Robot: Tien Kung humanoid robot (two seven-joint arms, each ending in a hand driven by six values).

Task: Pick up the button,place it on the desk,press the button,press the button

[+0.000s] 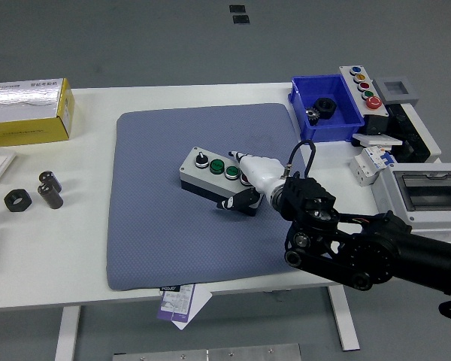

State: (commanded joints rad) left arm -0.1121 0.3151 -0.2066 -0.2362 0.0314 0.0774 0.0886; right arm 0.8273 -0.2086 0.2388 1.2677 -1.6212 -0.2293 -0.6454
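- The button box (pixel 222 177) lies flat on the blue mat (pixel 165 226), near the middle of the surface (pixel 90 263), so its buttons face up for pressing.
- The right robot hand (pixel 248 180) sits over the box's 3 o'clock end, covering the red button there.
- Its fingers (pixel 237 201) are stretched out and grip nothing; one seems to push down on that end.
- The left robot hand is not in view.

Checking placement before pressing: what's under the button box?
The button box lies on the blue-grey mat; its right end, red button included, is hidden by the robot hand.
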